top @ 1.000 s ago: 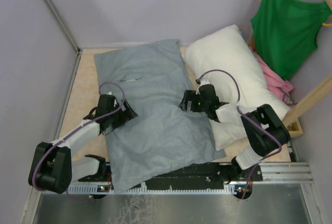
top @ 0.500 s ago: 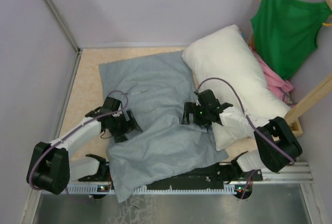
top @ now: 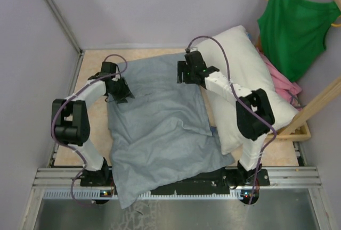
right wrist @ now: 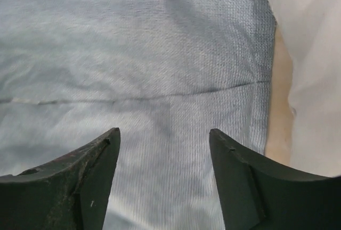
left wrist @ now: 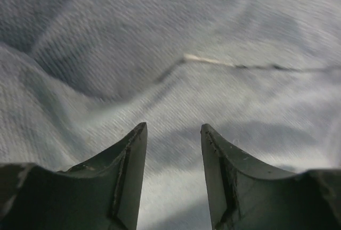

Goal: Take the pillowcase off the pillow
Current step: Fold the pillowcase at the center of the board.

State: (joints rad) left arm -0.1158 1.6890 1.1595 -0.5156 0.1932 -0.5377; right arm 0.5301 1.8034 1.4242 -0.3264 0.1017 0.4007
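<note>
The pale grey-blue pillowcase [top: 160, 134] lies rumpled across the middle of the table, its far part spread out flat. The plump white pillow [top: 242, 62] lies beside it on the right, bare. My left gripper [top: 122, 91] sits over the pillowcase's far left corner. In the left wrist view the left gripper [left wrist: 173, 126] is open, with cloth [left wrist: 213, 22] and a seam below and nothing between the fingers. My right gripper [top: 185, 74] hovers over the far right corner. The right gripper [right wrist: 165, 131] stands wide open above the cloth [right wrist: 133, 38], next to the pillow's edge [right wrist: 314, 54].
A green tank top [top: 295, 25] hangs on a yellow hanger at the back right, over a pink garment [top: 282, 81] and a wooden rack [top: 319, 102]. Walls close the left and far sides. A metal rail [top: 287, 177] runs along the near edge.
Both arms have reached from the pillowcase's middle out to its far corners. The far part of the cloth still lies flat. The left jaws have narrowed.
</note>
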